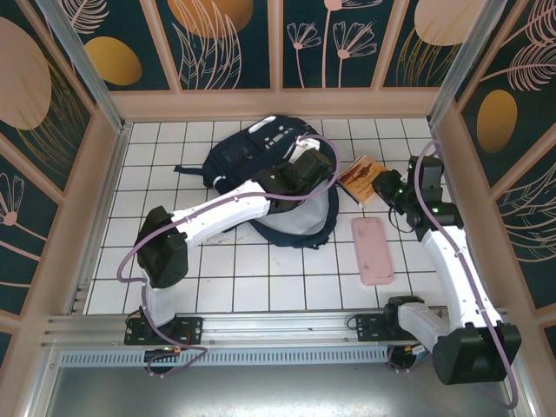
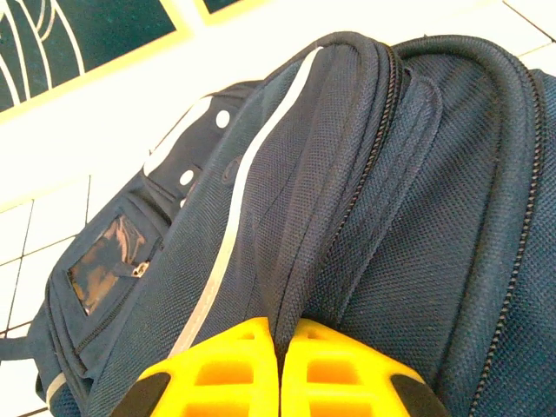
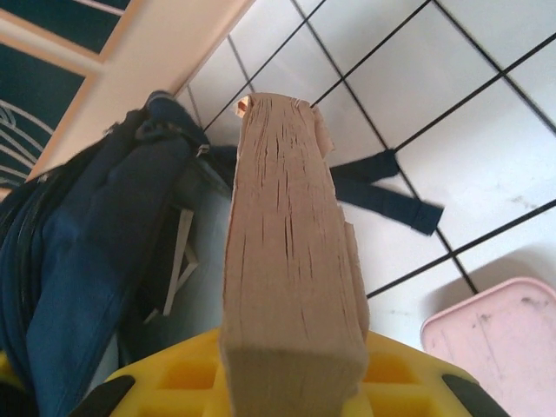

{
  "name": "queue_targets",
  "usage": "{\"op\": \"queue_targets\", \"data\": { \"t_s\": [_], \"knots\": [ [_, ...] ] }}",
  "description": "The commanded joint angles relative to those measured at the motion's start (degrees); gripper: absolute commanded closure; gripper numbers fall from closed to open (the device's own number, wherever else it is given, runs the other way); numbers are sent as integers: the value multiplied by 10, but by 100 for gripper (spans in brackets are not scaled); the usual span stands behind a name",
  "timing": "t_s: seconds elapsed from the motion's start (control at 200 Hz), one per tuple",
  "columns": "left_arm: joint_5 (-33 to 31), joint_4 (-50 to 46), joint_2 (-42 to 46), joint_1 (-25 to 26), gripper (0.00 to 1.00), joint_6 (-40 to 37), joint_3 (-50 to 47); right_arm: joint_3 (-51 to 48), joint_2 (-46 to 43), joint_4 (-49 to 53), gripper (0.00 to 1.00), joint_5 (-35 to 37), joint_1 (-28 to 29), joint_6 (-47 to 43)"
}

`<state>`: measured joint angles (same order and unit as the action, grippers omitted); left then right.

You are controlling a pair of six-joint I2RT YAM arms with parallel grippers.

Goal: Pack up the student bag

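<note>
The student bag [image 1: 248, 149], navy with a white stripe, lies on the tiled floor at mid back, its mouth gaping toward the near side. My left gripper [image 1: 306, 174] is over the bag's right part. In the left wrist view the yellow fingers [image 2: 228, 369] of that gripper [image 2: 280, 352] are shut on a fold of the bag's fabric [image 2: 295, 261] beside a zipper. My right gripper [image 1: 388, 188] is shut on a book [image 1: 360, 176] with an orange cover, right of the bag. The book's tan page edge [image 3: 287, 234] stands up between the jaws, with the bag [image 3: 78, 243] to its left.
A flat pink case [image 1: 372, 250] lies on the tiles near the right arm; its corner [image 3: 504, 339] is at the lower right of the right wrist view. A black bag strap [image 3: 391, 195] trails over the tiles behind the book. Patterned walls enclose the floor.
</note>
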<state>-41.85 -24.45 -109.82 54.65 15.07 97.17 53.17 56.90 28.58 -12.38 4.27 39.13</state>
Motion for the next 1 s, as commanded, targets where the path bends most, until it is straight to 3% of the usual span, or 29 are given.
{"op": "queue_targets", "data": {
  "t_s": [0.0,0.095,0.175,0.345,0.636,0.996],
  "knots": [
    [-69,133,46,-3,100,-21,13,-3,-32,-30,80,-108,6,17],
    [-68,138,46,-2,100,-29,32,-36,-29,-101,80,-203,11,65],
    [-63,144,52,-3,100,-40,37,-69,-15,-166,80,-236,33,107],
    [-51,145,77,-3,100,-47,31,-105,30,-286,80,-185,109,144],
    [-23,130,128,-3,100,-43,31,-155,151,-567,80,-86,167,237],
    [-27,132,126,-3,100,-46,28,-52,330,-599,80,39,223,280]
  ]
}}
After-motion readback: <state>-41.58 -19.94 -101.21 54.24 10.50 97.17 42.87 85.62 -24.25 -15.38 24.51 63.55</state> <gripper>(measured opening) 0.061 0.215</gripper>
